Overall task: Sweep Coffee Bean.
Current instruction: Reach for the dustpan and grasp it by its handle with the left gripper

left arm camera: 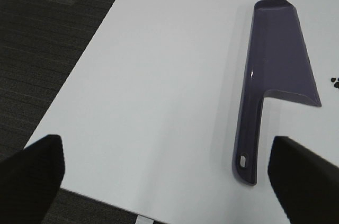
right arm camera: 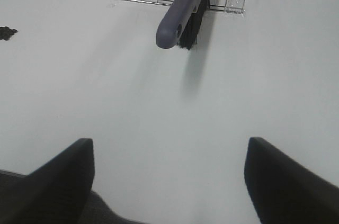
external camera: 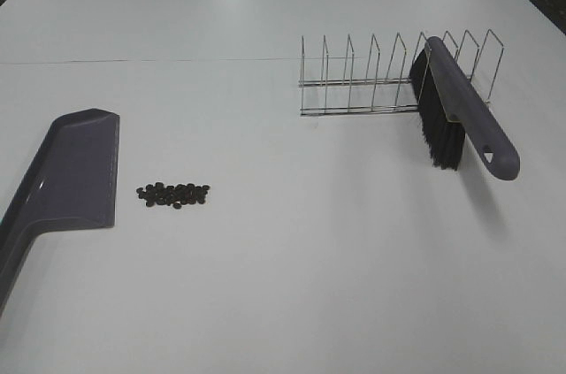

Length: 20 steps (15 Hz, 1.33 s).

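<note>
A small cluster of dark coffee beans (external camera: 173, 194) lies on the white table, just right of the purple dustpan (external camera: 75, 171). The purple brush (external camera: 460, 109) with black bristles leans in a wire rack (external camera: 371, 82) at the right, handle end toward the front. Neither gripper shows in the exterior high view. In the left wrist view my left gripper (left arm camera: 167, 173) is open near the table's edge, with the dustpan (left arm camera: 270, 75) ahead and a few coffee beans (left arm camera: 336, 81) at the frame's border. My right gripper (right arm camera: 168, 176) is open, the brush (right arm camera: 185, 7) and the coffee beans (right arm camera: 6, 33) lying ahead of it.
The white table (external camera: 283, 286) fills the exterior high view, with dark floor beyond its far corners. In the left wrist view dark carpet (left arm camera: 42, 38) lies past the table's edge beside the dustpan.
</note>
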Motion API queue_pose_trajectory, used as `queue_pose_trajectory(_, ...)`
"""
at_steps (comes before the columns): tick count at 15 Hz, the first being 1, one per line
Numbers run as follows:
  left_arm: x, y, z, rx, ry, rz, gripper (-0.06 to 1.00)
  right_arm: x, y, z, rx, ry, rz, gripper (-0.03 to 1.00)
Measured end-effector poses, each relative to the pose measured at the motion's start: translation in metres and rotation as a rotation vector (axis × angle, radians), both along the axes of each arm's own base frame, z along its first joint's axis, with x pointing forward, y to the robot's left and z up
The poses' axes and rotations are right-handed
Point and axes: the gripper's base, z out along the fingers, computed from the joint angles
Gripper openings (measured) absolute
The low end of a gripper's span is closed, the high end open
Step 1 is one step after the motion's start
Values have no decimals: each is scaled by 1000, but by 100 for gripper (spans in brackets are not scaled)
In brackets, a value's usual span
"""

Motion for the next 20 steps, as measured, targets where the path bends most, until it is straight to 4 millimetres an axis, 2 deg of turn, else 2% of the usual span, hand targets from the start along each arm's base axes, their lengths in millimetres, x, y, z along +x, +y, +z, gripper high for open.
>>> queue_pose_trajectory(3,3,0,0,-3,18,0,97,0,0,0,0,0,0,69)
queue_pose_trajectory(5,12,2,-2,-14,78,0,97,0,0,0,0,0,0,69)
queue_pose_trajectory(6,25,4,-6,-35,158,-4,97,0,0,0,0,0,0,69)
queue_pose_trajectory(13,70,11,-29,-96,475,-5,97,0,0,0,0,0,0,69)
queue_pose_trajectory(16,92,14,-32,-116,522,-9,97,0,0,0,0,0,0,69)
queue_pose_trajectory(17,111,14,-39,-163,531,-25,97,0,0,0,0,0,0,69)
queue_pose_trajectory(20,135,13,-58,-219,602,-57,97,0,0,0,0,0,0,69)
